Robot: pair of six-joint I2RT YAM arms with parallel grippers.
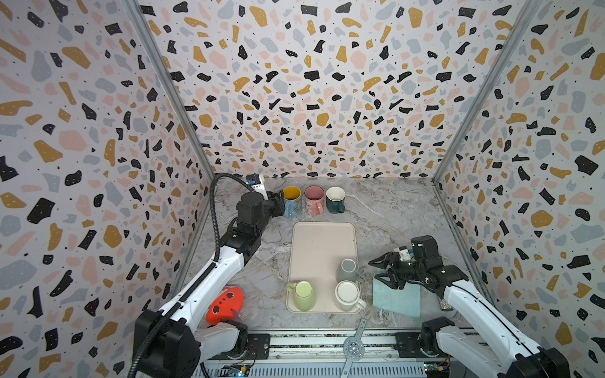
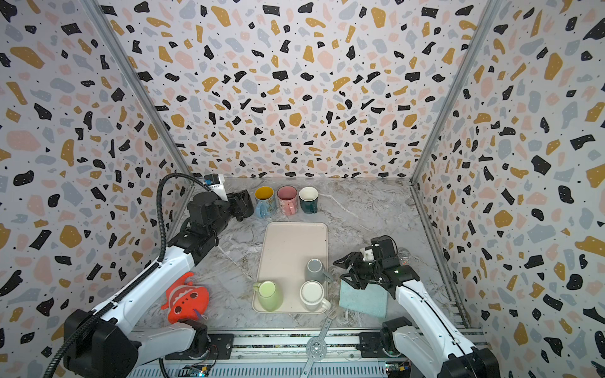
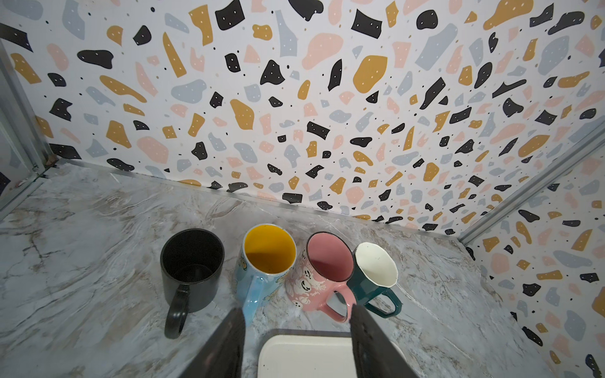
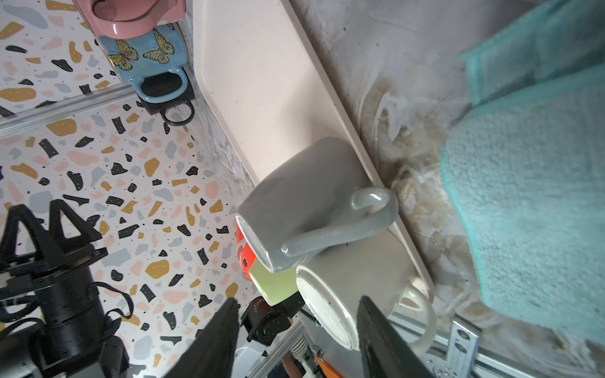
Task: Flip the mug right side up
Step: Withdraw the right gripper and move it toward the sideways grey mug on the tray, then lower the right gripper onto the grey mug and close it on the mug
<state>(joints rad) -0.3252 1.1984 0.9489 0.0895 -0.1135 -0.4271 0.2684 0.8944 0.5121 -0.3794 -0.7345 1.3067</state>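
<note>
The table carried a tray at its centre. A teal cloth lay just right of the tray's near end. My right gripper hung over the cloth's far edge, jaws parted and empty, pointing left. My left gripper was likewise released and empty, at the far left near the upright black mug. The grey mug stood inverted at the tray's right edge, just left of my right gripper, handle toward it.
</note>
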